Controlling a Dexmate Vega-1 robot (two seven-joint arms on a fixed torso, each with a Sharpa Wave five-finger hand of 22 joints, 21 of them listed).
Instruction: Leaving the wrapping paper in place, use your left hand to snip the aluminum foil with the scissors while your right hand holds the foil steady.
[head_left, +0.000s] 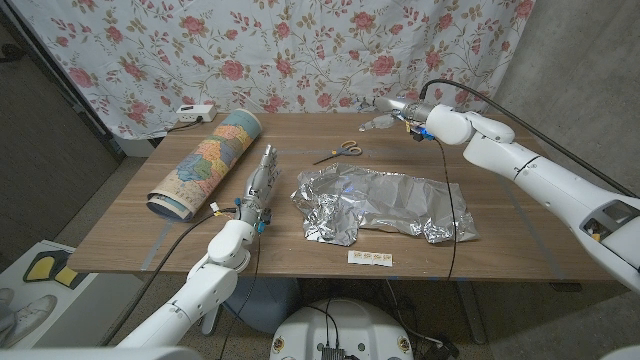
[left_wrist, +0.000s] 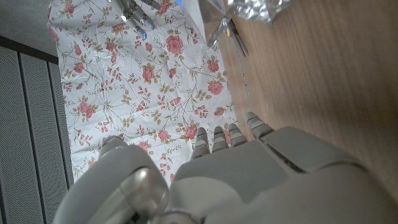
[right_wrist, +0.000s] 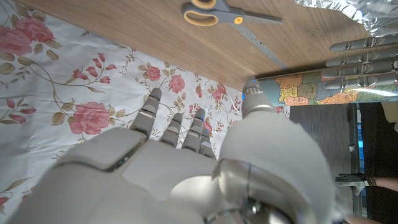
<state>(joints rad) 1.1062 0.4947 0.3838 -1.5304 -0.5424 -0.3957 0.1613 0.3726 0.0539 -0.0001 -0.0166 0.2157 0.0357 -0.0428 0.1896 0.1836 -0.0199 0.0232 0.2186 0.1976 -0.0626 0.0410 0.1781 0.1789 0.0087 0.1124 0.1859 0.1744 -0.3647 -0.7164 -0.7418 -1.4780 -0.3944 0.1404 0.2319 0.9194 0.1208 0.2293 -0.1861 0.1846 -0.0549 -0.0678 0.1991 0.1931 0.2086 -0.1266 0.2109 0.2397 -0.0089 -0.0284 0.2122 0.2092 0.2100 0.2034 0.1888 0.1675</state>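
A crumpled sheet of aluminum foil (head_left: 385, 202) lies on the wooden table (head_left: 300, 245), right of centre. Scissors (head_left: 339, 151) with yellow-grey handles lie closed on the table behind the foil; they show also as scissors (right_wrist: 227, 14) in the right wrist view and scissors (left_wrist: 230, 34) in the left wrist view. My left hand (head_left: 260, 188) hovers over the table left of the foil, fingers straight and pointing away, holding nothing. My right hand (head_left: 393, 112) hovers over the far edge of the table, right of the scissors, fingers spread and empty. A roll of map-printed wrapping paper (head_left: 205, 162) lies at the left.
A floral cloth (head_left: 300, 50) hangs behind the table. A white power strip (head_left: 194, 114) sits at the far left corner. A small white label strip (head_left: 370, 259) lies near the front edge. A black cable (head_left: 452, 215) crosses the foil's right part.
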